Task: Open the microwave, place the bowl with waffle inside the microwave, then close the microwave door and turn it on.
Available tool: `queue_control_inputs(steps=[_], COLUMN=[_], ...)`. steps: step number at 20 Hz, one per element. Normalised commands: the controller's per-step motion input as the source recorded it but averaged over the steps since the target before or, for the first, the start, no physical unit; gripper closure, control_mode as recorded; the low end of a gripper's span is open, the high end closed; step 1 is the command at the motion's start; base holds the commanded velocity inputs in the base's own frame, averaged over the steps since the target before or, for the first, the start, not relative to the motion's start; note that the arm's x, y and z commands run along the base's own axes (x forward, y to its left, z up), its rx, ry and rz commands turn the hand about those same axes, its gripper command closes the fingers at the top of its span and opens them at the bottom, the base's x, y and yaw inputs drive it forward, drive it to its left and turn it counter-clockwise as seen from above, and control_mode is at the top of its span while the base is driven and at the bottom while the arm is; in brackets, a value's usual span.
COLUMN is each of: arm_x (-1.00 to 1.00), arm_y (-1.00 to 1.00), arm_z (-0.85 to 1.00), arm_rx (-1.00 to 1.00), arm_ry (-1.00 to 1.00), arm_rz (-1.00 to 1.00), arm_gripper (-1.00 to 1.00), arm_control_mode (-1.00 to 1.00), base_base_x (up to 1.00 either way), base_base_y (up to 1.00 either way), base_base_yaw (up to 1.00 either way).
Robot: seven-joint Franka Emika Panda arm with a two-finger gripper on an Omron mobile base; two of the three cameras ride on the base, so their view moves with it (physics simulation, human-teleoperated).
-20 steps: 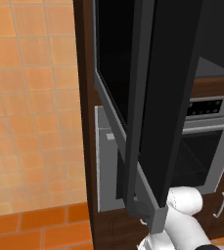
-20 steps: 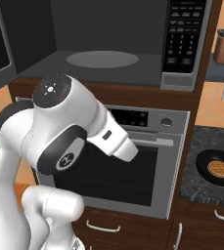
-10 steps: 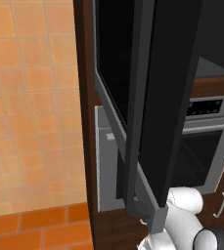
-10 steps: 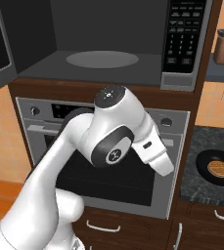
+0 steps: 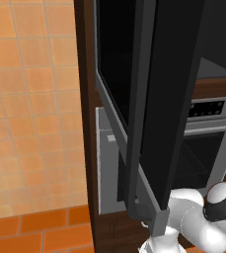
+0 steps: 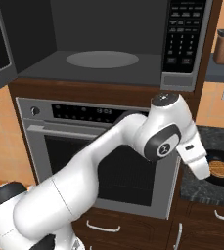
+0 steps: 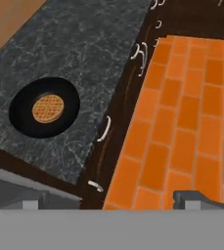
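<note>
Black round bowl (image 7: 44, 107) holding a golden waffle (image 7: 48, 108) sits on the dark speckled stone bench (image 7: 74, 63), up and left of the end effector (image 7: 106, 200) in hand view; fingers spread apart, empty. Black glass microwave door (image 5: 159, 99) swung open.

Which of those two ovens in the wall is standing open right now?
The upper one, the microwave: its black glass door is swung wide, showing the round plate inside. The oven below, with the mesh-look window, is shut.
</note>
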Motion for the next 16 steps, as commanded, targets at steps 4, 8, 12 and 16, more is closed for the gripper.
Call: queue_control_inputs(steps=[4,8,12,16], arm_x=[0.04,0.0,0.01,0.08], arm_y=[-1.0,-1.0,-0.71,-0.28], arm_z=[-0.28,-0.32,-0.48,-0.16], arm_rx=[0.24,0.34,0.27,0.14], arm_ry=[0.0,0.0,0.0,0.01], arm_rz=[0.14,0.15,0.02,-0.01], arm_gripper=[-1.0,-1.0,-1.0,-1.0], arm_control_mode=[-1.0,-1.0,-1.0,-1.0], base_base_x=[0.0,0.0,0.0,0.0], base_base_y=[0.0,0.0,0.0,0.0], base_base_yaw=[0.0,0.0,0.0,0.0])
